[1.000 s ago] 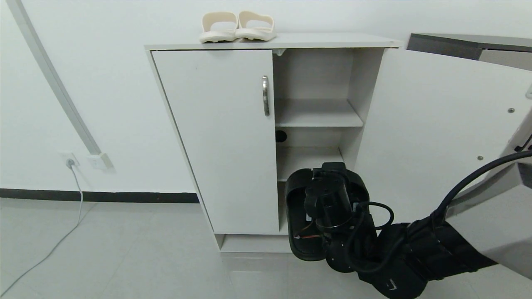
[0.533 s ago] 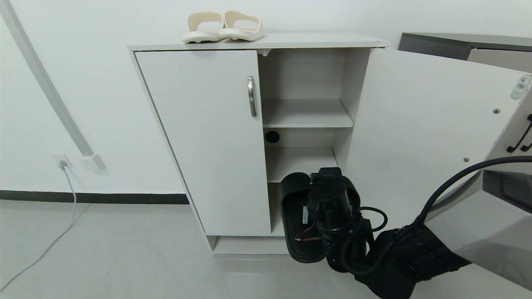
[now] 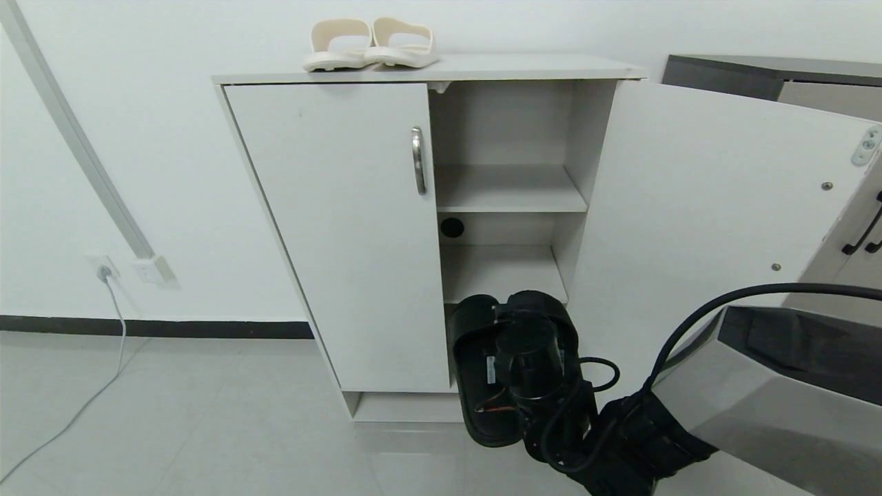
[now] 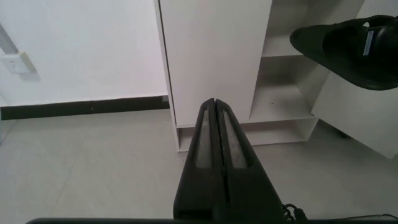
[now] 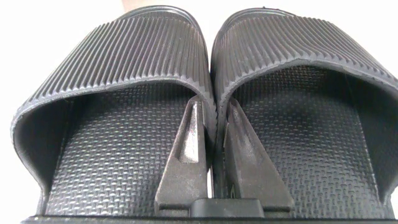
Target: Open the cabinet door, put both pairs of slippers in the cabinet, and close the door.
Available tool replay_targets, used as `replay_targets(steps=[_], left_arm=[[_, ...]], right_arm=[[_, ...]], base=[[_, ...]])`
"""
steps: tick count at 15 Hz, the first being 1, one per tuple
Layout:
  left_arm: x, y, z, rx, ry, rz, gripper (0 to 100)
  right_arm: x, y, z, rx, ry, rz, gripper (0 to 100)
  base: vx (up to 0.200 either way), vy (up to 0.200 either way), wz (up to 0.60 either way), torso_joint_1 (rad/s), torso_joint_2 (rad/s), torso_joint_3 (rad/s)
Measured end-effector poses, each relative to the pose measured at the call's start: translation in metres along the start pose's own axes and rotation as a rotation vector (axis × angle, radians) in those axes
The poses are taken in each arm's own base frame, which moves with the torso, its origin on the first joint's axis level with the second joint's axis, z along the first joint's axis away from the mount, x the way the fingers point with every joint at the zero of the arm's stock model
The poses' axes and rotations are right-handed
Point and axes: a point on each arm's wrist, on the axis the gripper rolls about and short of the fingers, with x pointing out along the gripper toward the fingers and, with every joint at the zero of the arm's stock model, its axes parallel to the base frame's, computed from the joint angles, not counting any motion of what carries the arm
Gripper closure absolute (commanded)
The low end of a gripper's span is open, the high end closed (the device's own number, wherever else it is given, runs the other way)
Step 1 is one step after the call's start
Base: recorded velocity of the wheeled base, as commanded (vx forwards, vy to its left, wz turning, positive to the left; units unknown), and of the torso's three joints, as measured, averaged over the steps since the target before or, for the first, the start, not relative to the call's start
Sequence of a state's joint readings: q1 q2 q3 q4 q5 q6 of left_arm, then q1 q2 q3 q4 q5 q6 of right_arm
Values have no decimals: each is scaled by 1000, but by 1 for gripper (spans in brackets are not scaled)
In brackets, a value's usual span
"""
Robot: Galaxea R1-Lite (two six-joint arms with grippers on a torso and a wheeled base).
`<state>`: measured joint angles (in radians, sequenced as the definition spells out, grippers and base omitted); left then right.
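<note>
The white cabinet [image 3: 427, 69] has its left door [image 3: 344, 227] closed and its right door [image 3: 689, 227] swung wide. A cream pair of slippers [image 3: 372, 45] lies on its top. My right gripper [image 5: 213, 107] is shut on the black pair of slippers [image 5: 124, 143], pinching the two touching inner sides together. That black pair [image 3: 475, 386] hangs toes-forward before the lowest compartment, partly under my right wrist [image 3: 530, 351]. Both upper shelves [image 3: 506, 189] are bare. My left gripper [image 4: 214, 104] is shut on nothing, low over the floor facing the cabinet, with the black pair [image 4: 348, 43] off to its side.
The open door juts out beside my right arm. A grey cupboard [image 3: 758, 72] stands behind it at the right. On the left wall are a slanting conduit [image 3: 76, 138] and a socket [image 3: 103, 270] with a cable trailing over the grey floor [image 3: 207, 427].
The head camera swung, shifting the whole picture left. My right arm has carried the black slippers a little left and lower, in front of the bottom compartment.
</note>
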<state>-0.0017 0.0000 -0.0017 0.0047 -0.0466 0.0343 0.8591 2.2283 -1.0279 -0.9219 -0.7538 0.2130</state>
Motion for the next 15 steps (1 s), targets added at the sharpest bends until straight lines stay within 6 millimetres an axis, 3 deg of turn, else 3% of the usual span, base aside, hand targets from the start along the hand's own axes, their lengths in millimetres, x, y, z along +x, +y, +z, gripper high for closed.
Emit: replay_targets(steps=[6,15], left_arm=[[0,0,0,-4,0,4,100],[0,0,0,-5,1,4,100]], right_arm=[[3,-1,-4,-9,6,-7,100],[5,2,-4,-25,4,-4,100]], base=[[0,0,0,1,0,-8],[0,0,0,4,4,-183]])
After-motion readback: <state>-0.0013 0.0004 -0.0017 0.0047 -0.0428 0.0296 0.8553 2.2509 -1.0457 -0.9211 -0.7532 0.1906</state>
